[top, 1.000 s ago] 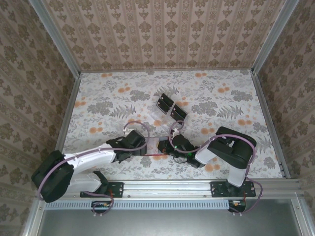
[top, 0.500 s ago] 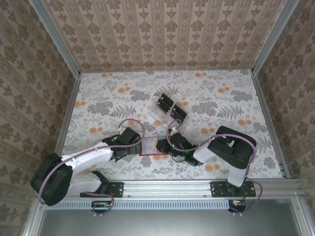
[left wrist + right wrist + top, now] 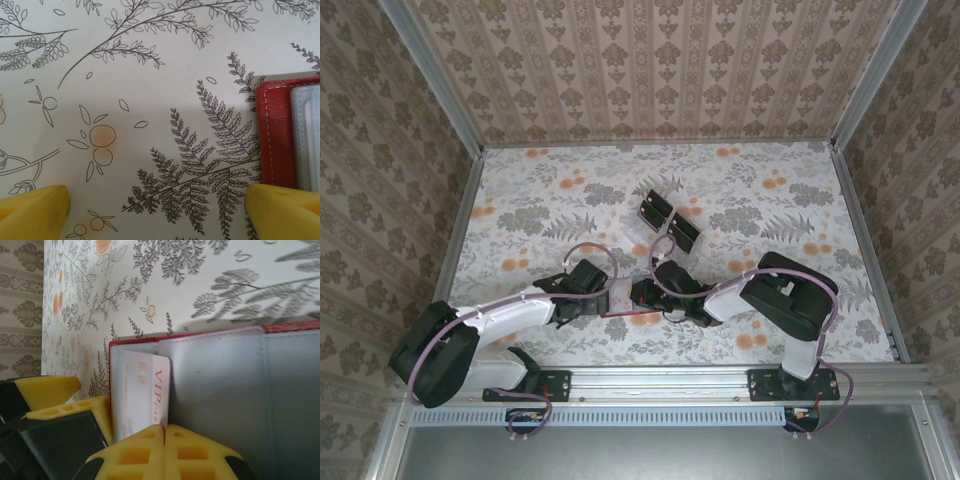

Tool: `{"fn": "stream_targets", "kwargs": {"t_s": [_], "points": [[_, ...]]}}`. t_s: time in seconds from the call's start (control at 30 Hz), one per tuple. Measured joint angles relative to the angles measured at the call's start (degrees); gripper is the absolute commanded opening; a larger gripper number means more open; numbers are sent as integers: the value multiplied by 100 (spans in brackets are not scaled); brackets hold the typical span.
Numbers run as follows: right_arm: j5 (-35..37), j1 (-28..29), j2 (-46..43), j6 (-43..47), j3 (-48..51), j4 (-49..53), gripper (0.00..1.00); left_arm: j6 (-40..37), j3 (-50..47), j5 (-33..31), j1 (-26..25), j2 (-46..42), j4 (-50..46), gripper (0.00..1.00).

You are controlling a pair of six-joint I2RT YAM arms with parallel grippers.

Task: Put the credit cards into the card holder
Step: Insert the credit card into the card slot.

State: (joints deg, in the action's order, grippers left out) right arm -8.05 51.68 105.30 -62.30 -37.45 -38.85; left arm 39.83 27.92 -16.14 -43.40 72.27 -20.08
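Floral table (image 3: 520, 200), red wallet (image 3: 623, 300), cards (image 3: 655, 209)

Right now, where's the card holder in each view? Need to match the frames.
Top external: card holder low centre, lying open on the table's near half.
Left wrist: right edge, red stitched border and a strip of pale pocket.
Right wrist: centre and right, grey pockets facing up, a VIP card at its left end.
Shared landmark: the fern-print table cover beside its red edge.
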Motion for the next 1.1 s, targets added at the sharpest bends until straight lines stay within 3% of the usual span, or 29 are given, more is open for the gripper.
{"fn": "stream_targets", "kwargs": {"t_s": [0.17, 0.23, 0.33, 0.4, 0.47, 0.57, 0.7, 0.8, 0.93, 1.1], "points": [[-142, -39, 153, 105, -313, 245, 0, 0, -9, -13, 0, 0, 17, 100], [-179, -48, 168, 133, -400, 363, 10, 0, -15, -17, 0, 0, 31, 100], [-280, -59, 142, 243, -518, 564, 35, 0, -17, -17, 0, 0, 35, 100], [-334, -59, 13, 363, -612, 778, 45, 0, -20, -20, 0, -2, 37, 100], [-376, -70, -177, 544, -651, 1169, 51, 0, -28, -17, 0, -28, 37, 100], [-378, -122, -511, 745, -658, 1794, 52, 0, -46, 0, 0, -101, 35, 100], [-310, -197, -874, 1014, -750, 2524, 49, 0, -48, 79, 20, -284, 31, 100], [-229, -216, -935, 1213, -970, 3023, 38, -2, -31, 96, 122, -461, -17, 100], [-120, -219, -929, 1423, -1237, 3515, 14, -11, 26, 94, 251, -496, -98, 100], [-96, -208, -741, 1569, -1519, 3803, 4, -42, 35, 96, 334, -350, -101, 100]]}}
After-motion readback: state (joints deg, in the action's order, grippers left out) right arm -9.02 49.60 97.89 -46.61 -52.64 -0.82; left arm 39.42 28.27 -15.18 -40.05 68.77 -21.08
